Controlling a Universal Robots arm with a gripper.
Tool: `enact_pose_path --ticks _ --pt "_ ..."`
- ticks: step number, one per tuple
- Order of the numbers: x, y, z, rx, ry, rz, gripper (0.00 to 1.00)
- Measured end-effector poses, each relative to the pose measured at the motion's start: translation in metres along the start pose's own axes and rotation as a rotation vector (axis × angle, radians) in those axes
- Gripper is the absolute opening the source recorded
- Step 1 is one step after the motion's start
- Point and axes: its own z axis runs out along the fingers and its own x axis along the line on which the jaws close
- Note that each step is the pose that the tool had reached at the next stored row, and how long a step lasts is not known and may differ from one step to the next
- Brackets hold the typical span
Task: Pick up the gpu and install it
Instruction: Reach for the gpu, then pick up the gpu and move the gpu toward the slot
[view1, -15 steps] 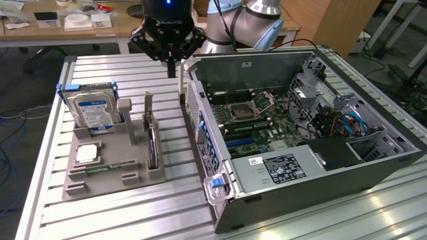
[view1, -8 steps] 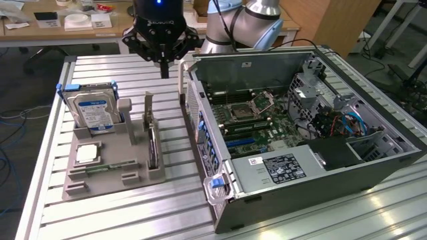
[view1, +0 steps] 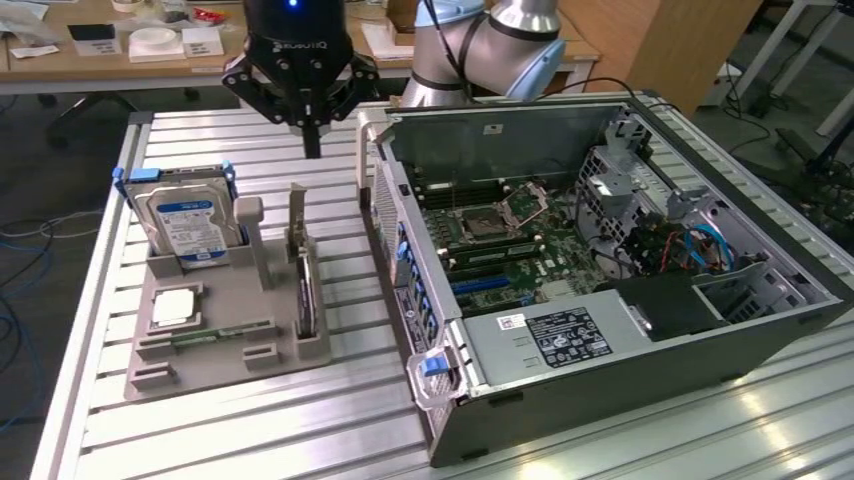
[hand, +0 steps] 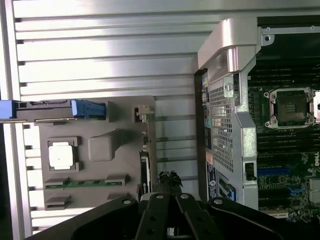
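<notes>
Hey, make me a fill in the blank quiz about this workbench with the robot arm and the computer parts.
1. The black gripper is ____ and holds nothing.
2. The thin green gpu card stands in a ____ plastic parts holder on the slatted metal table.
3. Of the gpu card and the boxy blue-labelled hard drive, the ____ stands nearer the open dark computer case.
Missing words: shut; grey; gpu card.

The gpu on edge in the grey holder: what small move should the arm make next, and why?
Probably opening the jaws first. The gripper hangs above the table, shut and holding nothing, while the gpu stands on edge in the grey holder, untouched. Shut, the gripper could not straddle so thin a card.
</notes>
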Motion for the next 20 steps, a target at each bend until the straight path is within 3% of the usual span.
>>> enact_pose_path --ticks 11,20 --pt "0.025 -0.0019 -0.0006 0.0000 0.0000 0.000 0.11" --pt "0.026 -0.0019 -0.0007 0.0000 0.0000 0.000 0.11"
